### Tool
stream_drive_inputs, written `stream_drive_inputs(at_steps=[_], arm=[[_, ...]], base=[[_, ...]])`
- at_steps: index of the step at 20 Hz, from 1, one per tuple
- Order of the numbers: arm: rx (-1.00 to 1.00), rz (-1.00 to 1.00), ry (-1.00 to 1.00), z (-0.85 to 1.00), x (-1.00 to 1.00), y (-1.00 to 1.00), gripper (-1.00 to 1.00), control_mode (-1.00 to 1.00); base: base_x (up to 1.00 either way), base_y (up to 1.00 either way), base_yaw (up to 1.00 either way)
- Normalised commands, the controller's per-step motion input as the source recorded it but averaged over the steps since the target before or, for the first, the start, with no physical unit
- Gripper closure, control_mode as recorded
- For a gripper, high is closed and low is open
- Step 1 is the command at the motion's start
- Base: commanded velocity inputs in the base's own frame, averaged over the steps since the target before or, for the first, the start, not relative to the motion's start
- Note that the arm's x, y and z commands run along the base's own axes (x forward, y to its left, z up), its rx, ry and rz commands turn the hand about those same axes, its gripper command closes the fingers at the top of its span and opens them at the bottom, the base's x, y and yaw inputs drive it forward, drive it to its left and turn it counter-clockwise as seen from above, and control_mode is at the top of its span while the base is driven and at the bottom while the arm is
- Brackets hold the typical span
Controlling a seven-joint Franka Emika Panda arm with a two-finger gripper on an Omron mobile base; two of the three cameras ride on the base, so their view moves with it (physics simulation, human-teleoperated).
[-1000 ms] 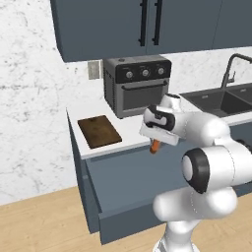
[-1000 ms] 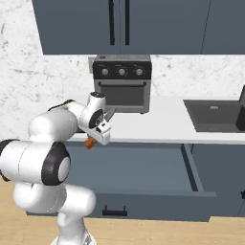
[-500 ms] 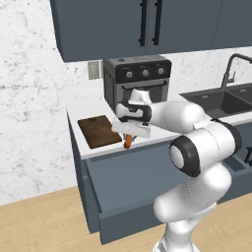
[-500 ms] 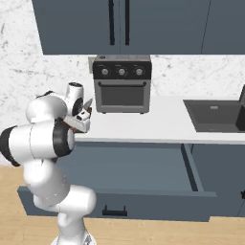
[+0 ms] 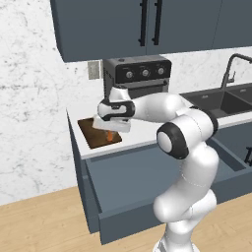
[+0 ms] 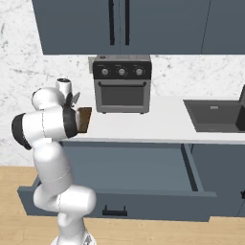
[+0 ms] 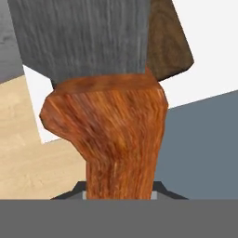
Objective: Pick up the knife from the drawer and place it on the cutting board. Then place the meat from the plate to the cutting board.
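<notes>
Over the cutting board (image 5: 99,133), at the left end of the counter (image 5: 147,130), your gripper (image 5: 111,129) hangs with the knife (image 5: 110,137) clamped in it, so you are in the carrying half of the first step: knife out of the drawer (image 5: 147,182), not yet laid down. In the hand view the orange handle (image 7: 111,139) rises from between the fingertips and the grey blade (image 7: 88,37) points away from the camera, with a corner of the brown board (image 7: 169,42) behind it; the jaws are closed about as narrow as the handle, and nothing else touches them. From the left base view the handle end dangles just above the board's near edge, though you cannot tell whether it already touches the wood. Your next move, as I judge it, is to lower until the knife lies on the board and only then let go; released from here it might tip off the near edge toward the open drawer below. Neither the meat nor the plate can be made out from these views, so expect to look for them once the knife is down.
</notes>
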Motion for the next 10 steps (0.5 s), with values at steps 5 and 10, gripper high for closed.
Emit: stream_drive_inputs(at_steps=[5, 10], arm=[[-0.04, 0.01, -0.28, -0.26, 0.40, 0.26, 1.00, -1.00], [-0.02, 0.00, -0.11, -0.17, 0.54, 0.08, 1.00, -1.00]], base=[[0.00, 0.00, 0.00], [0.00, 0.00, 0.00]])
